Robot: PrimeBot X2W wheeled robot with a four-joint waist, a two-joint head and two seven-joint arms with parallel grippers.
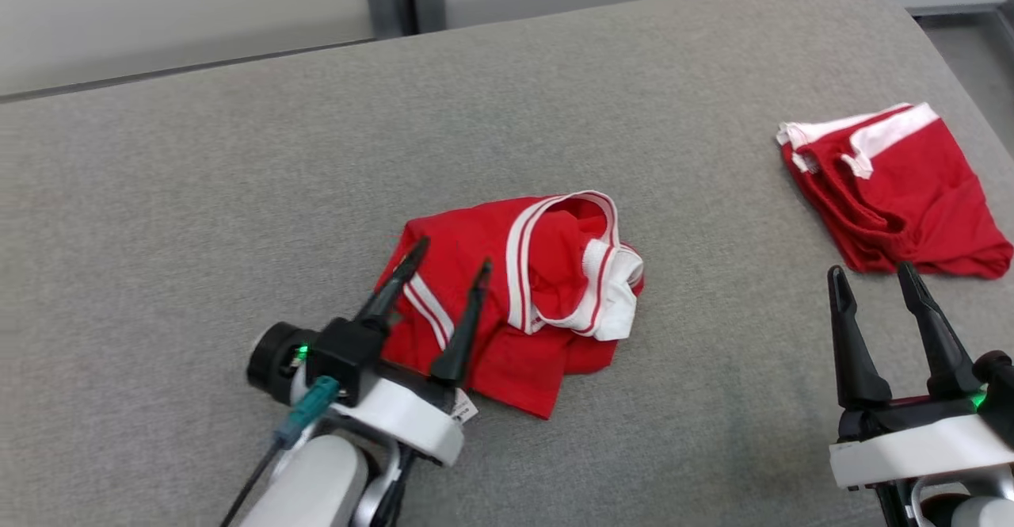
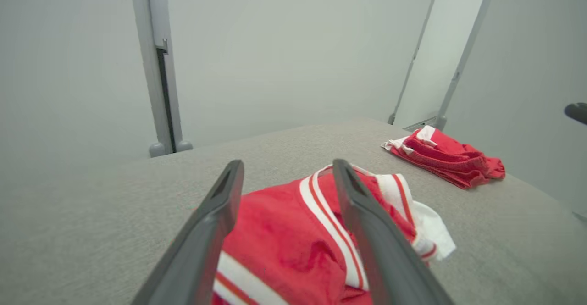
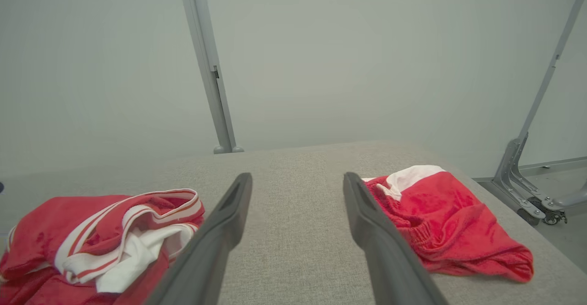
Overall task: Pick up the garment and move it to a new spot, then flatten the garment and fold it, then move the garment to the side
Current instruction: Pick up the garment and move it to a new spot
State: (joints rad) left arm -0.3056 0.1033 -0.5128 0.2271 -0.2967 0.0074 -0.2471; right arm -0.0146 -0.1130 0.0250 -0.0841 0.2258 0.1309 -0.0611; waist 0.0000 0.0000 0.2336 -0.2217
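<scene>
I read this as the gap between the move and the flattening. The crumpled red jersey with white striped trim (image 1: 547, 257) lies bunched near the middle of the grey fabric-covered tabletop (image 1: 238, 194), its collar and a white hem turned up on the right side. My left gripper (image 1: 451, 253) hovers over the jersey's left part with its jaws wide and nothing between them. My right gripper (image 1: 871, 271) hangs at the near right, jaws equally wide and empty, just short of a second red garment with white bands (image 1: 903, 194) lying folded towards the far right edge. Next I would want both arms on opposite edges of the jersey, pinching one layer each and drawing it out flat before any fold.
</scene>
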